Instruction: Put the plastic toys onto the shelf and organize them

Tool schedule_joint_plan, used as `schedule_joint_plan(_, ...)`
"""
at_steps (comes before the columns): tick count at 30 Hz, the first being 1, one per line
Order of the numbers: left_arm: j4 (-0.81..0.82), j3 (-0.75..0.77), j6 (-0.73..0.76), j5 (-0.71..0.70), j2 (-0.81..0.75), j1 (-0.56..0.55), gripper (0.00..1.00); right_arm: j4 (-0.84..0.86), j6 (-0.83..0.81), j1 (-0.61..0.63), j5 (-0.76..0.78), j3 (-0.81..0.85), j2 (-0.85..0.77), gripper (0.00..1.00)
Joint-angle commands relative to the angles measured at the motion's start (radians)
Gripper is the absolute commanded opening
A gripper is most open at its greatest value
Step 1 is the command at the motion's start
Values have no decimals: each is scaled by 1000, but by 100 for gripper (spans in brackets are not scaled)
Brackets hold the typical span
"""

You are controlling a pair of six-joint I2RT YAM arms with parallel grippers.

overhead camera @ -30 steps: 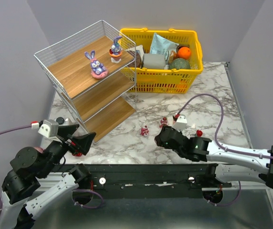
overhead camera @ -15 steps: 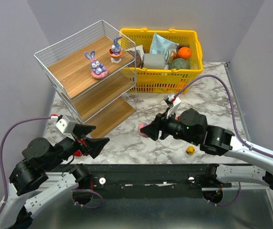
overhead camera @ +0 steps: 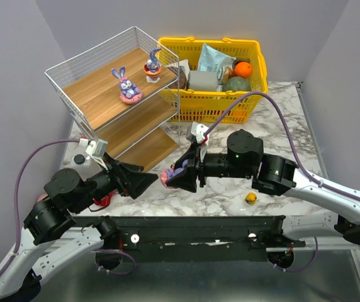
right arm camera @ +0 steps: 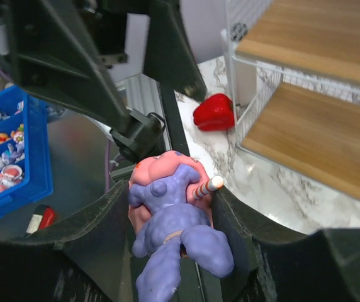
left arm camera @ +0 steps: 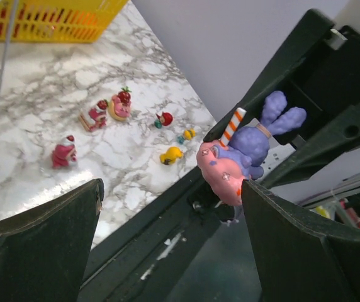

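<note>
My right gripper [overhead camera: 171, 178] is shut on a purple bunny on a pink donut base [right arm camera: 170, 211], held in the air above the table's near edge. The same bunny [left arm camera: 240, 157] shows in the left wrist view, close to the tip of one left finger [left arm camera: 293, 239] and not between the two. My left gripper [overhead camera: 143, 176] is open wide and points at the right gripper. Two more bunnies [overhead camera: 127, 85] [overhead camera: 153, 65] stand on the top board of the shelf [overhead camera: 98, 94]. Several small toys [left arm camera: 119, 107] [left arm camera: 63, 153] [left arm camera: 170, 154] lie on the marble.
A yellow basket [overhead camera: 230, 100] of groceries stands behind the shelf's right side. A red bell pepper [right arm camera: 214, 112] lies by the shelf's foot. A small yellow piece [overhead camera: 250, 199] sits near the table's front edge. A blue bin [right arm camera: 10, 157] of toys is beyond the table edge.
The right gripper took the bunny off the table and carried it left. The left arm swung right toward it, staying open.
</note>
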Motion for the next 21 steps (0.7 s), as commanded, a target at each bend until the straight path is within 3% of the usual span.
schedule_joint_plan(1, 45, 12, -159, 84, 51, 1, 99, 15, -110, 17, -76, 97, 37, 1)
schedule_joint_plan(5, 76, -5, -203, 112, 69, 1, 97, -16, -136, 31, -87, 163, 77, 1)
schedule_joint_plan(11, 128, -25, -246, 155, 57, 1, 85, -36, -152, 40, -57, 189, 100, 1)
schedule_joint_plan(15, 117, -37, -254, 159, 54, 1, 62, -32, -152, 42, -48, 192, 100, 1)
schedule_joint_plan(21, 127, -57, -271, 155, 49, 1, 39, -27, -158, 48, -70, 200, 103, 1)
